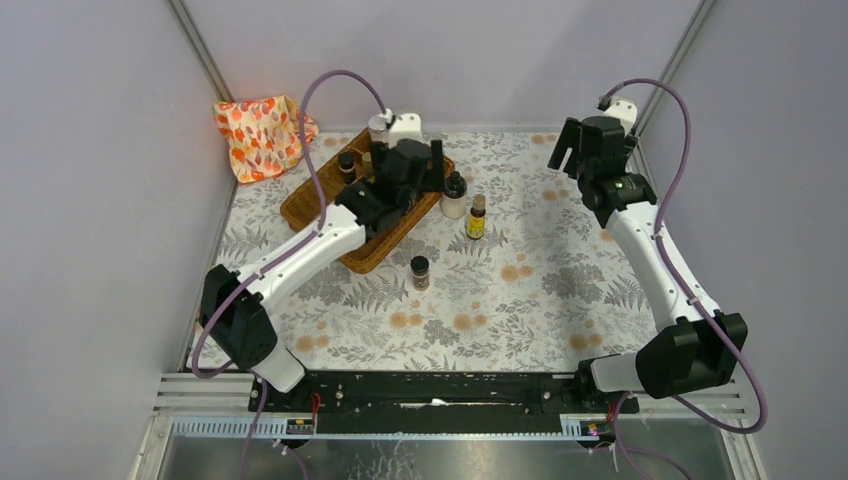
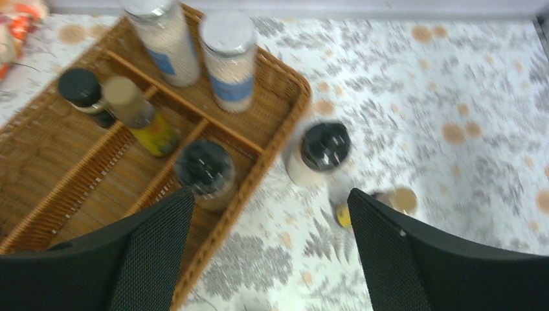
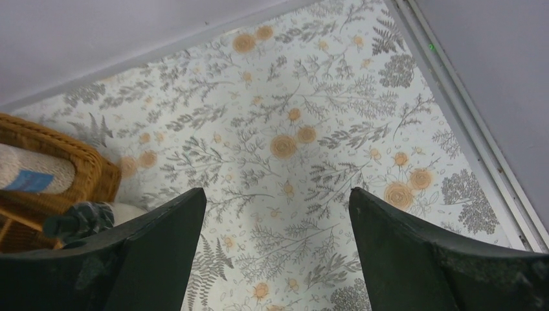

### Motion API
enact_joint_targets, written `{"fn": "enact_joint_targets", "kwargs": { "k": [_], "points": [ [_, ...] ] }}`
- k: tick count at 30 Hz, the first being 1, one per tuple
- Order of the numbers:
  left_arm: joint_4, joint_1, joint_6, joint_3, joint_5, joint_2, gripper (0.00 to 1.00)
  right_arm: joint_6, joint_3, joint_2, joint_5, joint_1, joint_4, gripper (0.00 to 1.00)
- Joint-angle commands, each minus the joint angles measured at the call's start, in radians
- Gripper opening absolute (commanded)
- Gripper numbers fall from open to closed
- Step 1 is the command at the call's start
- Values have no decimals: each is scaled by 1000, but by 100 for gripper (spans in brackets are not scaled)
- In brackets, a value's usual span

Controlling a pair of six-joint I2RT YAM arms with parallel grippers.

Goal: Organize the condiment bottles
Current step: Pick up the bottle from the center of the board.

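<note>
Your left gripper hangs wide open and empty over the wicker tray rim. Your right gripper is equally wide, holding nothing. Inside the tray stand two white-filled jars, a yellow bottle and two black-capped jars. Outside it, on the table, stand a pale black-lidded jar just beside the rim, a second yellow bottle and a spice jar.

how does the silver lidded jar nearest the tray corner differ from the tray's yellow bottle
The silver-lidded jar is wider, white-filled, blue-labelled; the yellow bottle is slimmer, tan-capped, yellow-filled. The jar stands in the wicker tray's end compartment, the bottle in a long slot. Both are upright.
</note>
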Motion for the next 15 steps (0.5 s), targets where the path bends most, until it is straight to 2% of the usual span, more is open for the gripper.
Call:
{"fn": "enact_joint_targets", "kwargs": {
  "k": [1, 6, 15],
  "points": [
    [-80, -94, -33, -28, -70, -31, 93, -6, -49, 18, -12, -4, 74, 89],
    [-186, -171, -85, -26, -99, -32, 93, 17, -53, 35, -11, -5, 93, 89],
    [-470, -262, -323, -43, -82, -70, 93, 10, -94, 24, -7, -4, 111, 89]
  ]
}}
